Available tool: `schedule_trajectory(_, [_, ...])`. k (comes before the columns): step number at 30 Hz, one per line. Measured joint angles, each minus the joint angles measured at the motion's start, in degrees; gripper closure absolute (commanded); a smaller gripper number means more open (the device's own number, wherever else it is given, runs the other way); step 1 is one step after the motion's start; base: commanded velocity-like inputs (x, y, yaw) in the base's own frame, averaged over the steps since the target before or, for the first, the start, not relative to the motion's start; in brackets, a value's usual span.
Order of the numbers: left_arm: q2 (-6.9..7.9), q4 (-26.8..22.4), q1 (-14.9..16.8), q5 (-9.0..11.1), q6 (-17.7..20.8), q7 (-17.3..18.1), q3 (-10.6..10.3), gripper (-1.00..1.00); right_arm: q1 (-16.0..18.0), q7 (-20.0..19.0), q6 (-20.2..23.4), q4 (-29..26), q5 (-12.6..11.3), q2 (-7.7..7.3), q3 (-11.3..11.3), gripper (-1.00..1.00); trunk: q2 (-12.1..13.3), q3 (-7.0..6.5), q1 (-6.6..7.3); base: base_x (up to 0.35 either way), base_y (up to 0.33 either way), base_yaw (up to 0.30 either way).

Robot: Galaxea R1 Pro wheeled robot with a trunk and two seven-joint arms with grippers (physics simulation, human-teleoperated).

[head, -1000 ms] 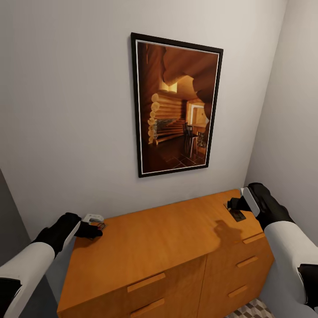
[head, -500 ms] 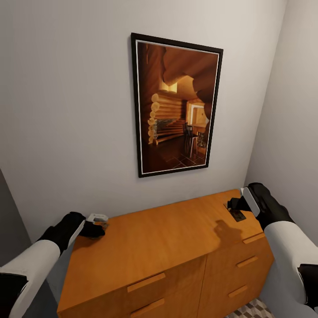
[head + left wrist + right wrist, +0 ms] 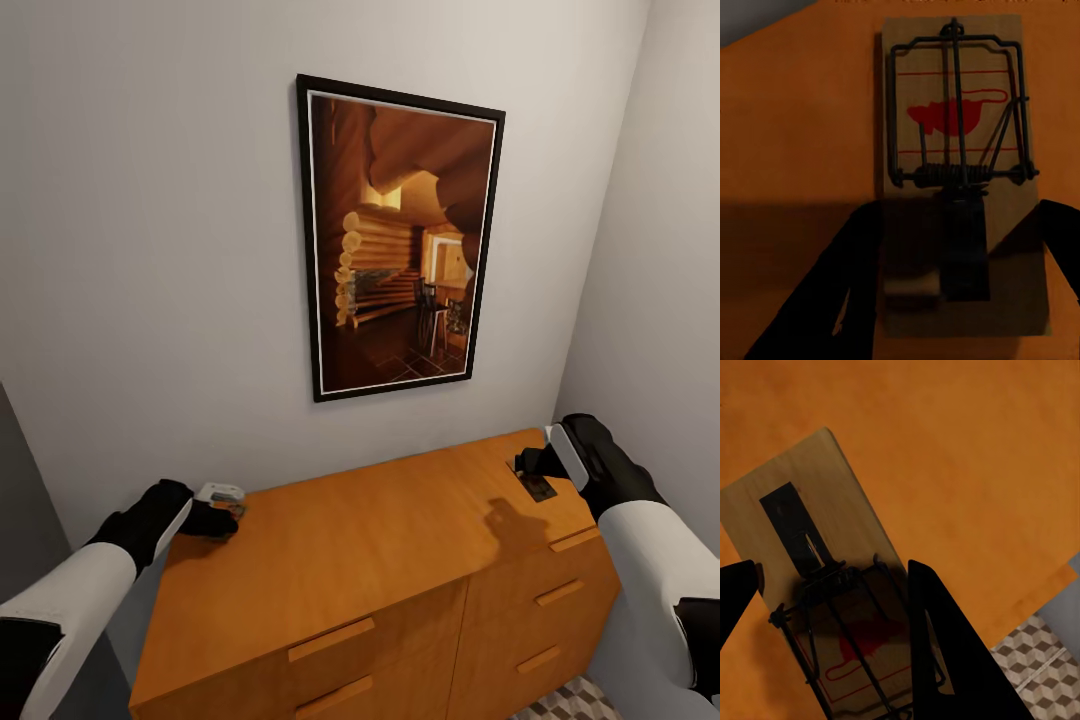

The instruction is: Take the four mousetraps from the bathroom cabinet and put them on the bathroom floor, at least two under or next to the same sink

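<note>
Mousetrap between left claw fingers

cabinet top: smooth orange wood, faint sheen
mousetrap: matt pale wood, dark wire
bathroom floor: cube-patterned tiles
</note>
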State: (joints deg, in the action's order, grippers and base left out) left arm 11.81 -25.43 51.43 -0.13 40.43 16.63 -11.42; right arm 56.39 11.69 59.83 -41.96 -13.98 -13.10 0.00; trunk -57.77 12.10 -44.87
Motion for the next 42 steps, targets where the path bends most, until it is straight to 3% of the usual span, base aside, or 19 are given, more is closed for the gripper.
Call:
schedule_trajectory(3, [0.17, -1.1, -0.1, -0.2, -0.6, 0.1, 0.0, 1.00, 0.0, 0.0, 0.0, 0.0, 0.0, 0.01, 0.0, 1.00, 0.0, 0.01, -0.01, 0.000, 0.000, 0.000])
schedule_trajectory(6, [0.40, -8.2, -0.1, 0.2, 1.1, 0.4, 0.2, 1.00, 0.0, 0.0, 0.0, 0.0, 0.0, 0.01, 0.0, 1.00, 0.0, 0.01, -0.01, 0.000, 0.000, 0.000])
schedule_trajectory(8, [0.37, -14.3, -0.1, 0.4, 6.2, 0.6, 0.2, 1.00, 0.0, 0.0, 0.0, 0.0, 0.0, 0.01, 0.1, 1.00, 0.0, 0.01, -0.01, 0.000, 0.000, 0.000])
schedule_trajectory(10, [0.32, -21.8, -0.1, 0.5, 14.1, 0.8, 0.2, 1.00, 0.0, 0.0, 0.0, 0.0, 0.0, 0.01, 0.1, 1.00, 0.0, 0.00, 0.00, 0.000, 0.000, 0.000])
schedule_trajectory(13, [0.44, -26.5, -0.2, 0.4, 17.9, 0.9, 0.1, 1.00, 0.0, -0.1, 0.0, 0.0, 0.0, 0.06, 0.0, 1.00, 0.0, 0.01, -0.01, 0.000, 0.000, 0.000])
schedule_trajectory(24, [0.44, -24.3, -0.2, 0.6, 19.3, 1.1, 0.1, 1.00, 0.0, -0.1, 0.0, 0.0, 0.0, 0.13, 0.1, 1.00, 0.0, 0.01, -0.02, -0.037, -0.018, 0.000])
schedule_trajectory(42, [0.35, -22.3, -0.2, 0.6, 19.2, 1.1, 0.1, 1.00, 0.0, -0.1, 0.0, -0.1, -0.1, 0.90, 0.9, 1.00, 0.0, 0.01, -0.04, -0.298, -0.107, 0.000])
